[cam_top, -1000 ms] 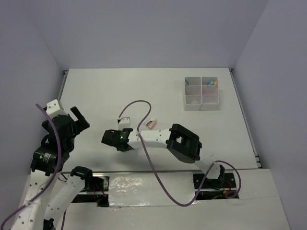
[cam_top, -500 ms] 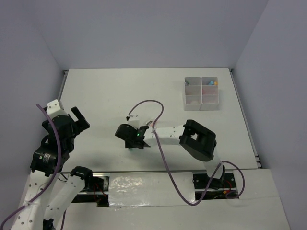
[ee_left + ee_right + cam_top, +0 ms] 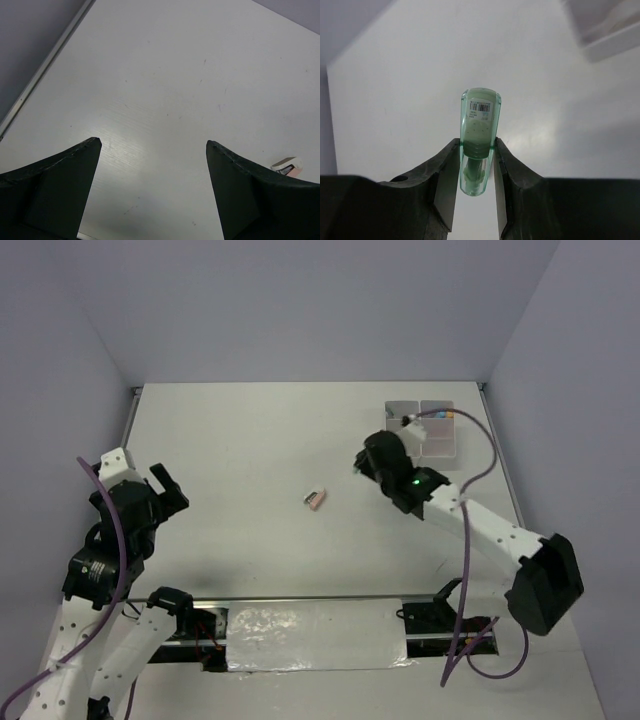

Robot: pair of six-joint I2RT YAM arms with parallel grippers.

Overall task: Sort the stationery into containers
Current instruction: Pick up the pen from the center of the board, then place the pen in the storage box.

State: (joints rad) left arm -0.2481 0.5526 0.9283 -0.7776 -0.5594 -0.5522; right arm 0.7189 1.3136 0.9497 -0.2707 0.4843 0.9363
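- My right hand [image 3: 477, 150] is clamping a translucent green plastic stick with a barcode label [image 3: 480, 112] near its tip, which is pointing clear ahead.
- I am holding it above the white worktop [image 3: 250, 440], near the translucent white divided plastic box [image 3: 441, 438], probably its destination.
- My left hand [image 3: 152, 144] is hanging wide open and empty, well apart.
- A small pink stick [image 3: 315, 499] is lying unsorted on the worktop.

divided box [image 3: 442, 452] far right on worktop [image 3: 230, 440]. loose stick [image 3: 315, 500] mid-worktop. right gripper [image 3: 477, 147] between them, near box, held stick [image 3: 479, 125] between its fingers [image 3: 445, 172].
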